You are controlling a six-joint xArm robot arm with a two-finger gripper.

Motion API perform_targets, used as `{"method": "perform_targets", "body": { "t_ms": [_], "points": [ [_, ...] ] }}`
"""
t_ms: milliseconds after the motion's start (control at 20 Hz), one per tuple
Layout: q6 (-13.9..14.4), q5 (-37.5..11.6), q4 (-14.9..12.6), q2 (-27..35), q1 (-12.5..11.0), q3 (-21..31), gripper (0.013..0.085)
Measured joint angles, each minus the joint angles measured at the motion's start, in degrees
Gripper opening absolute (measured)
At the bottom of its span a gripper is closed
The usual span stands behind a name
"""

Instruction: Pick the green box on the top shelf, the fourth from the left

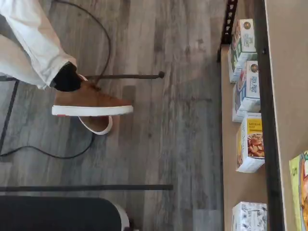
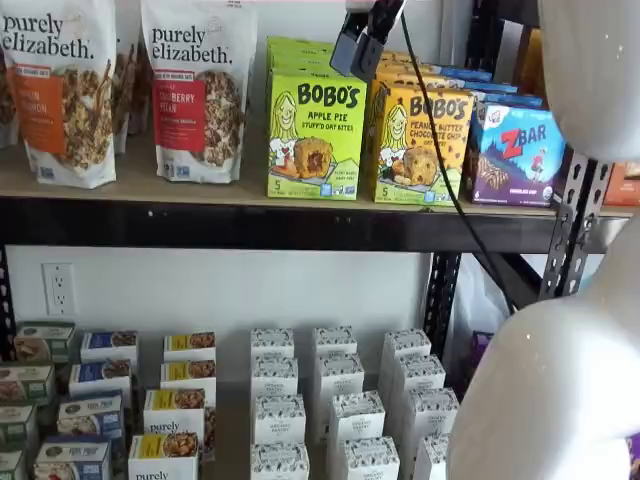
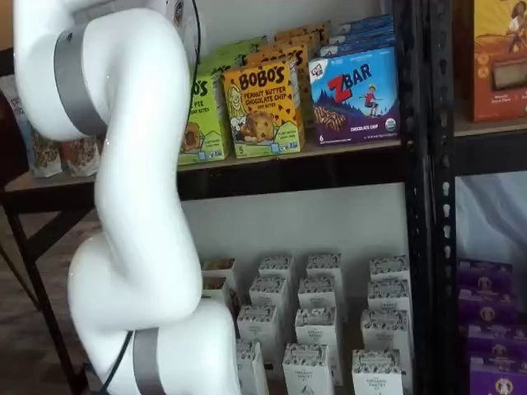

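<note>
Wrist view misses the gripper (image 2: 358, 45) hanging spread apart above the green box (image 2: 315, 133).

A yellow box (image 2: 420, 145) and a blue box (image 2: 515, 155) are seen side by side. At eight o'clock from them, granola bags (image 2: 195, 90) are stood.

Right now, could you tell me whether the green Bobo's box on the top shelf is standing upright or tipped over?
Upright. In a shelf view the green box stands on its base on the top shelf, front label facing out and level, beside the yellow-orange Bobo's box.
</note>
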Motion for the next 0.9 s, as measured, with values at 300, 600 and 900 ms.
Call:
{"method": "perform_targets", "body": {
  "t_ms": [300,600,900],
  "points": [
    [-2.16,-3.3,0.39,-0.96,-2.21,1.24,0.085],
    [-3.74,-10.38,1.08,-3.15,-3.22,5.18,0.085],
    [-3.68,-21.68,0.77,-5.95,-1.75,11.04,0.085]
  ]
}}
